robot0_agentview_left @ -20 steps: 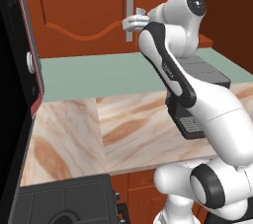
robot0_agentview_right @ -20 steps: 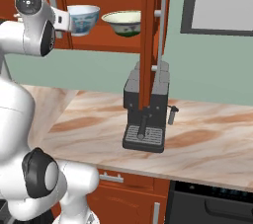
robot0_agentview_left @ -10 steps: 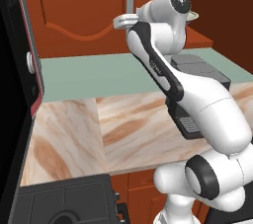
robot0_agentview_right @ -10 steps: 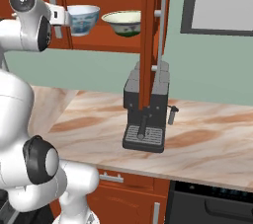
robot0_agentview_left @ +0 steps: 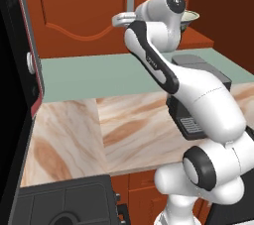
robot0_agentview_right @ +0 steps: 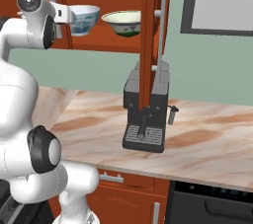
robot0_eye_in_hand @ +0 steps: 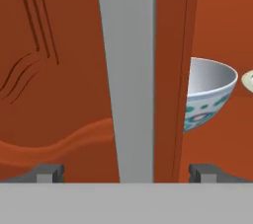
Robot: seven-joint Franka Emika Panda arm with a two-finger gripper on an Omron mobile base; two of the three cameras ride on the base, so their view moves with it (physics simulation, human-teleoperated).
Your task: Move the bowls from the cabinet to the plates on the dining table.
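The cabinet (robot0_agentview_left: 79, 1) has its left door shut, and that door's grey bar handle (robot0_eye_in_hand: 128, 70) stands upright right in front of my gripper (robot0_eye_in_hand: 126, 172). The gripper is open, with its fingertips (robot0_eye_in_hand: 49, 172) wide apart on either side of the handle and nothing held. Past the door's edge, on the open shelf, sits the pale grey-blue bowl (robot0_eye_in_hand: 207, 92) (robot0_agentview_right: 84, 18). To its right on the same shelf is the cream bowl (robot0_agentview_right: 123, 22) with a green band. My hand (robot0_agentview_left: 120, 19) is raised to the height of the handle. The plates and the dining table are out of view.
The cabinet's right door (robot0_agentview_right: 148, 40) stands open edge-on with its handle (robot0_agentview_right: 160, 30), above a black coffee machine (robot0_agentview_right: 146, 114) on the marble-look counter (robot0_agentview_right: 207, 144). A dark appliance (robot0_agentview_left: 20, 70) borders the left side. Lower cabinets with drawers (robot0_agentview_right: 128, 193) run below the counter.
The arm's upper joints have swung a little to the left. The hand has stayed by the left door's handle, and the jaws have stayed open.
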